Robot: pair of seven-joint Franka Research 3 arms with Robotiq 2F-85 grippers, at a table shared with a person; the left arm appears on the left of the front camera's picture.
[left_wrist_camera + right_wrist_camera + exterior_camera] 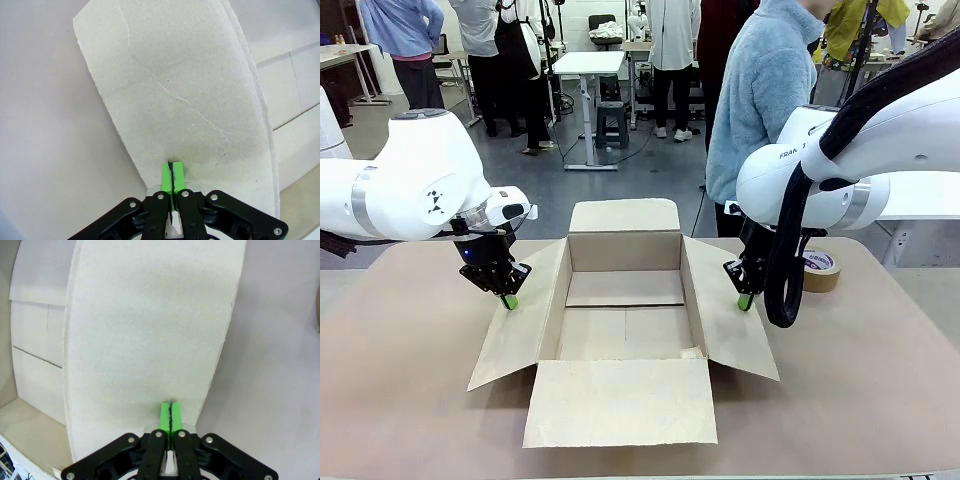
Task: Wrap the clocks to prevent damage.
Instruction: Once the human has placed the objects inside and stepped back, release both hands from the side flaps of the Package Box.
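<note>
In the front view an open brown box (625,250) stands in the middle of the counter (410,400), with all four flaps spread outward. The left gripper (509,300) comes in from the left of the frame and points down at the outer edge of the left flap (525,325); its jaws are together. The right gripper (746,301) points down at the outer edge of the right flap (730,335), and its jaws are together too. A roll of brown tape (819,268) lies on the counter at the right, behind the right arm. A person in a light blue fleece (760,90) stands at the far side. In the left wrist view the green pads (165,175) are pressed one against the other at the lower middle of the frame, with their tips over the near edge of the creased flap (185,90); I cannot tell if they touch it. The bare counter (45,125) is on the left. In the right wrist view the pads (164,415) are also pressed together at the lower middle, with their tips over the edge of the pale flap (150,330). The inside of the box (35,340) shows at the left.
</note>
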